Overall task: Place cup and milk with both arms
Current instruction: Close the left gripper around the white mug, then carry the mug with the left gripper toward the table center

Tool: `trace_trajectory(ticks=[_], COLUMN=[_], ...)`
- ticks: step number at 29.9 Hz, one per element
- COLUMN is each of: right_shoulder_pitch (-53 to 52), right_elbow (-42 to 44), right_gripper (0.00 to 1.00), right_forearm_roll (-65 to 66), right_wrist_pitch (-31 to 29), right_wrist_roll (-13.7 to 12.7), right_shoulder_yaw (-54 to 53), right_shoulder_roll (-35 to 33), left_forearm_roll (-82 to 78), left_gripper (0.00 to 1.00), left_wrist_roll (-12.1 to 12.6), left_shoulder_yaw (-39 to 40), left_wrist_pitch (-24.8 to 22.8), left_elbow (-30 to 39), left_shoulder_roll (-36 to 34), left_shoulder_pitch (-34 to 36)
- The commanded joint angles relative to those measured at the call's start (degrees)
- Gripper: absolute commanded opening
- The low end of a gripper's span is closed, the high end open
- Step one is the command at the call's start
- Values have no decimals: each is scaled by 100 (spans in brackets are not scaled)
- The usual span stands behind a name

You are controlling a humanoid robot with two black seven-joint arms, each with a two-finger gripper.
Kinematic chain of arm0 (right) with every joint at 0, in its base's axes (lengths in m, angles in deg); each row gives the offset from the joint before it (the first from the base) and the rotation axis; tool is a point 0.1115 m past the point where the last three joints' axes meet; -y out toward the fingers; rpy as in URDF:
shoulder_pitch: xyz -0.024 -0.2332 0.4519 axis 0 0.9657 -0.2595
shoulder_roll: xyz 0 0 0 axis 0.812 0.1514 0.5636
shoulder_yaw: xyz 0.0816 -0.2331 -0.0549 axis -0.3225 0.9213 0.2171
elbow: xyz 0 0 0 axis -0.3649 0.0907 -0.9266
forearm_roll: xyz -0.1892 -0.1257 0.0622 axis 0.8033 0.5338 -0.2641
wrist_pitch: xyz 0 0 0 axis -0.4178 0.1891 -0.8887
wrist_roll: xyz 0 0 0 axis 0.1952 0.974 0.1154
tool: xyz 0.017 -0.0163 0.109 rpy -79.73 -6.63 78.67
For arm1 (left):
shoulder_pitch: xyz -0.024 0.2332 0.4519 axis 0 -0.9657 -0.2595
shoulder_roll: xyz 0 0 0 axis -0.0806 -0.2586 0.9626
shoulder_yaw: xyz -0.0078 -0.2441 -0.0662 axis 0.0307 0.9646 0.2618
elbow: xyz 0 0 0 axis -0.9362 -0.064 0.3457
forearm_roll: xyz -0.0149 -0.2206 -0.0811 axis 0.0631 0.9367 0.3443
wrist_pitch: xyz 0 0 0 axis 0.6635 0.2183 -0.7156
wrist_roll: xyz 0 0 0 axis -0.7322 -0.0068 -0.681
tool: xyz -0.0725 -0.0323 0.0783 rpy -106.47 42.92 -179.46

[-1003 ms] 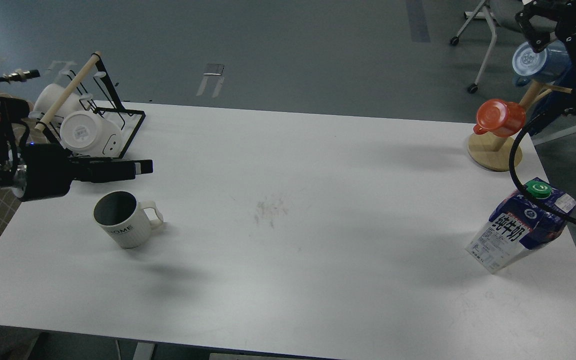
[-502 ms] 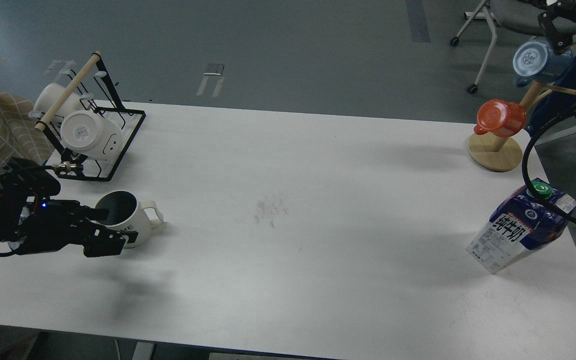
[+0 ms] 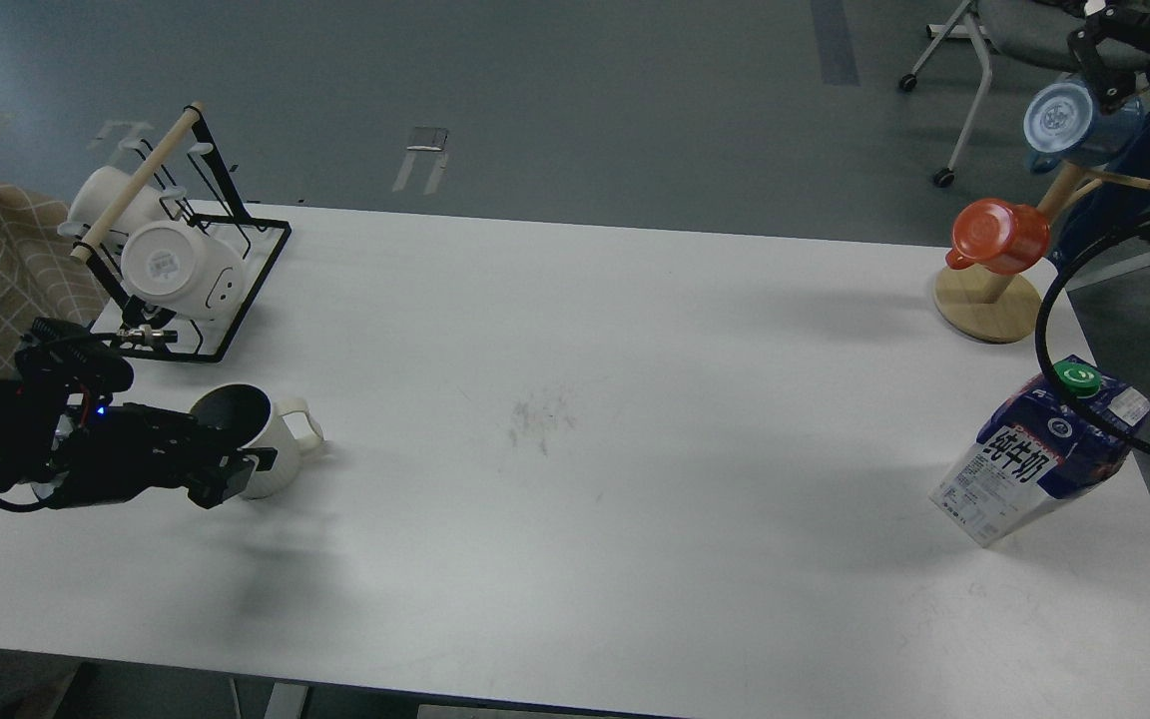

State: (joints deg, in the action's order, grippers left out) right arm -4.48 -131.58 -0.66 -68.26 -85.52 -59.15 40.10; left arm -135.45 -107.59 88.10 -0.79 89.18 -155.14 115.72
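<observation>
The cup (image 3: 276,441) is an off-white ribbed mug with a dark inside, standing on the left of the white table (image 3: 575,399) with its handle to the right. My left gripper (image 3: 226,454) comes in from the left, low over the table. Its fingers (image 3: 241,469) grip the cup's near wall at the rim and hide the print. The milk (image 3: 1039,461), a dark-blue and white carton with a green cap, stands near the table's right edge. My right gripper (image 3: 1104,45) is high at the top right, far from the milk and partly cut off.
A black wire rack (image 3: 226,260) with white mugs (image 3: 181,265) stands at the back left, just behind the cup. A wooden mug tree (image 3: 989,300) with an orange mug (image 3: 999,235) and a blue mug (image 3: 1069,125) stands at the back right. A black cable (image 3: 1044,330) loops over the milk.
My left gripper dropped from above the cup to its rim, and its fingers have drawn together on the cup's wall. My right gripper moved a little down and right.
</observation>
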Motion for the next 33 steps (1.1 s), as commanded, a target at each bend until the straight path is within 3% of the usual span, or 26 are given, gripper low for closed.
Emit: trace_trajectory(ticks=[1,8,13,18,23,26,33], right_shoulder_pitch=[37,116,247,476,608,652,810], right_elbow=[0,9,9,0,0,9,26], right_gripper=[100,100,100,100,100,100,100], right_forearm_roll=[-4,-4,-4,-4,-4,-4,-21], right_wrist_pitch=[0,0,0,0,0,0,0], right_wrist_roll=[0,0,0,0,0,0,9], right_shoulder_yaw=[-16,-121,-270,-455,-631,-649,-745], right_shoulder_roll=[1,-8,-26,-52,-201,-280,-307], left_forearm_roll=[-1,-1,-1,-36,-62,-237,-721], left_gripper=[0,0,0,0,0,0,0], left_wrist_roll=[-7,-25,19,151,598,713,757], left_shoulder_yaw=[32,14,14,6,-3,-82,-820], left_wrist_pitch=[25,-45,-581,-1053,-1053,-1053,-1053], left_elbow=[-1,288,474,615,571,483,8], left_shoulder_roll=[-6,-6,169,994,2206,2611,3140], left_shoulder_pitch=[60,638,1210,1746,2063,2064,2046])
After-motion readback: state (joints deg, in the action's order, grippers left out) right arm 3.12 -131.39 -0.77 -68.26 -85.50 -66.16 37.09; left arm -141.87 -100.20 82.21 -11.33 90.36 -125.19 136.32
